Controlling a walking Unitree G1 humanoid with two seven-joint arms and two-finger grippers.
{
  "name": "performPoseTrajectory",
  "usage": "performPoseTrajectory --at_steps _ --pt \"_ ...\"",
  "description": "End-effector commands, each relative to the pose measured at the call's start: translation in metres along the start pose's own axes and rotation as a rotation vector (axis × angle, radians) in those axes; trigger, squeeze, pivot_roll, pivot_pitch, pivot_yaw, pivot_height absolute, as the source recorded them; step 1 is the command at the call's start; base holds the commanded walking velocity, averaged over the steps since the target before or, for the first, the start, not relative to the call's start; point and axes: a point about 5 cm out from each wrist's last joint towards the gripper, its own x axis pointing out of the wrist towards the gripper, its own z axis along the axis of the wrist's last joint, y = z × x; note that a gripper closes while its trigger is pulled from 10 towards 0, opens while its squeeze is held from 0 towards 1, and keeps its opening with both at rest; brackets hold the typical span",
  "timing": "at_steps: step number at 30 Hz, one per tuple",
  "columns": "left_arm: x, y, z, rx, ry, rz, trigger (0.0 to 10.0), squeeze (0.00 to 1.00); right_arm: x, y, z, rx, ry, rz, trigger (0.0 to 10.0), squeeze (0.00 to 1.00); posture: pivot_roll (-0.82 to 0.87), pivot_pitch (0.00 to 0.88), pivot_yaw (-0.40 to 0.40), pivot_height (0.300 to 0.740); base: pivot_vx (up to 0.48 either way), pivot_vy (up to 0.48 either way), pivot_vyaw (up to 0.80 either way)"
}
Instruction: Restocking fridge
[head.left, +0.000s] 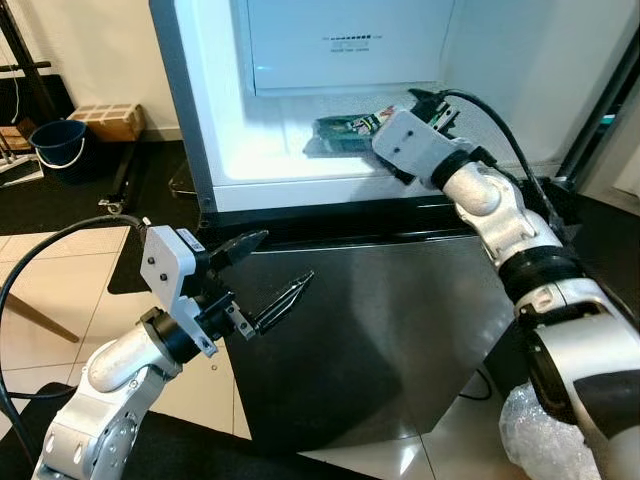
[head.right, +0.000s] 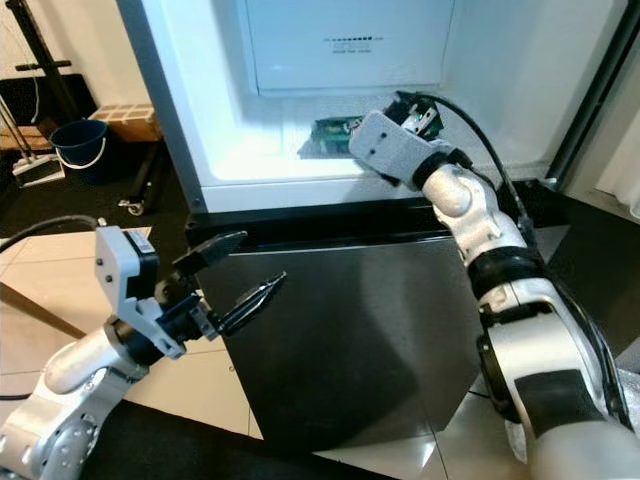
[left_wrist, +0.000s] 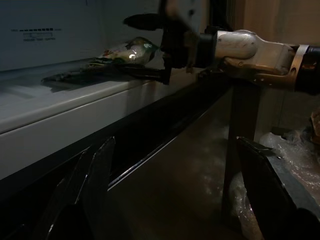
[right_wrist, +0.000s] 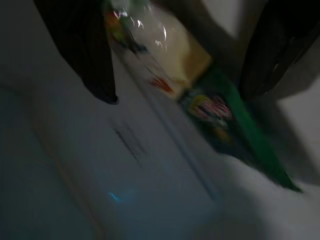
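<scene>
A green snack packet (head.left: 343, 133) lies on the white shelf (head.left: 262, 165) inside the open fridge. My right gripper (right_wrist: 177, 92) reaches into that compartment, open, one black finger on each side of the packet (right_wrist: 220, 117); from the side, the packet (left_wrist: 129, 51) sits between the fingers. My left gripper (head.left: 285, 257) hovers low on the left, in front of the stainless lower door (head.left: 380, 330), open and holding nothing.
A blue bucket (head.left: 58, 146) and a cardboard box (head.left: 108, 120) stand on the floor at the far left. Crumpled clear plastic wrap (head.left: 540, 440) lies at the lower right. The fridge's open door edge (head.left: 605, 95) rises on the right.
</scene>
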Motion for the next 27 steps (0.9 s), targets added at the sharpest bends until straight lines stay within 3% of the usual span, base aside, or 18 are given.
performPoseTrajectory --at_steps 1,3,5,12,14,19,21,26,27 --pt "0.001 0.001 -0.001 -0.002 -0.005 0.008 10.0 0.0 -0.005 -0.004 0.001 0.058 -0.042 0.015 10.0 0.0 0.07 0.0 0.016 0.74 0.0 0.0 0.0" --pt "0.001 0.001 -0.001 -0.002 -0.005 0.009 10.0 0.0 -0.007 -0.007 0.002 0.083 -0.063 0.012 10.0 0.0 0.07 0.0 0.016 0.74 0.0 0.0 0.0" --pt "0.002 0.001 -0.001 -0.002 -0.006 0.01 10.0 0.0 -0.014 -0.016 0.006 0.192 -0.141 0.019 10.0 0.0 0.07 0.0 0.017 0.74 0.0 0.0 0.0" --pt "0.002 0.001 -0.001 -0.002 -0.008 0.01 10.0 0.0 -0.028 -0.02 0.011 0.343 -0.255 0.111 10.0 0.0 0.07 0.0 0.016 0.74 0.0 0.0 0.0" --pt "0.002 0.002 0.0 -0.001 -0.011 0.011 10.0 0.0 -0.049 -0.014 0.01 0.476 -0.334 0.243 10.0 0.0 0.07 0.0 0.016 0.74 0.0 0.0 0.0" --pt "0.002 0.002 0.0 0.0 -0.014 0.015 10.0 0.0 -0.071 -0.004 0.008 0.582 -0.382 0.363 10.0 0.0 0.07 0.0 0.016 0.74 0.0 0.0 0.0" --pt "0.001 0.003 0.001 0.001 -0.018 0.02 10.0 0.0 -0.088 0.005 0.006 0.651 -0.4 0.447 10.0 0.0 0.07 0.0 0.016 0.74 0.0 0.0 0.0" --pt "0.001 0.004 0.002 0.008 -0.028 0.037 10.0 0.0 -0.104 0.012 -0.005 0.728 -0.368 0.487 10.0 0.0 0.07 0.0 0.008 0.74 0.0 0.0 0.0" --pt "0.001 0.005 0.003 0.012 -0.03 0.044 10.0 0.0 -0.117 0.02 -0.012 0.774 -0.331 0.537 10.0 0.0 0.07 0.0 0.008 0.74 0.0 0.0 0.0"
